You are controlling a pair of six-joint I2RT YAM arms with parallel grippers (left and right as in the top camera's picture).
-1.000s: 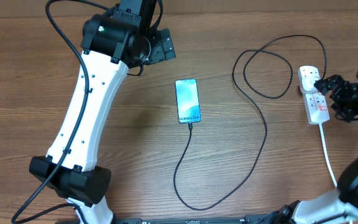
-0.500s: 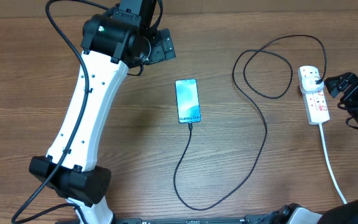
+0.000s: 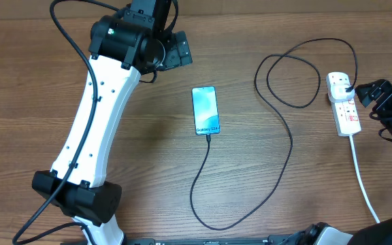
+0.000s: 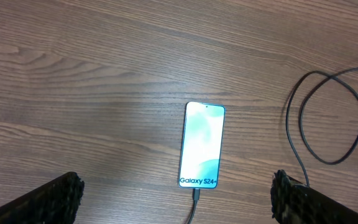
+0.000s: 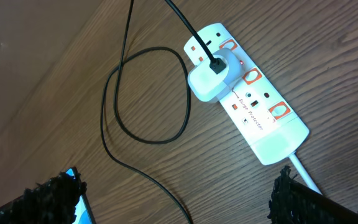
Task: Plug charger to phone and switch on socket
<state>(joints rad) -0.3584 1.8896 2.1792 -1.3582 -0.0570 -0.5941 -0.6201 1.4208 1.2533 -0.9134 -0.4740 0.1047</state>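
The phone [image 3: 205, 110] lies face up mid-table with its screen lit; it also shows in the left wrist view [image 4: 202, 145]. The charger's black cable [image 3: 288, 146] runs from the phone's lower end, where its tip [image 4: 196, 195] sits in the port, loops across the table, and ends at a white adapter [image 5: 213, 78] plugged into the socket strip [image 3: 346, 112], which the right wrist view [image 5: 263, 118] shows too. My left gripper [image 3: 177, 51] is open and empty, above and left of the phone. My right gripper [image 3: 369, 94] is open and empty, just right of the strip.
The strip's thick white cord [image 3: 361, 177] runs toward the front right edge. The left arm's white link [image 3: 94, 129] crosses the left side of the wooden table [image 3: 141, 156]. A corner of the phone [image 5: 78, 199] shows by my right gripper's left finger.
My right gripper has drawn back to the right, off the power strip, and has been still for the last half second. The left arm, phone and cable have not moved.
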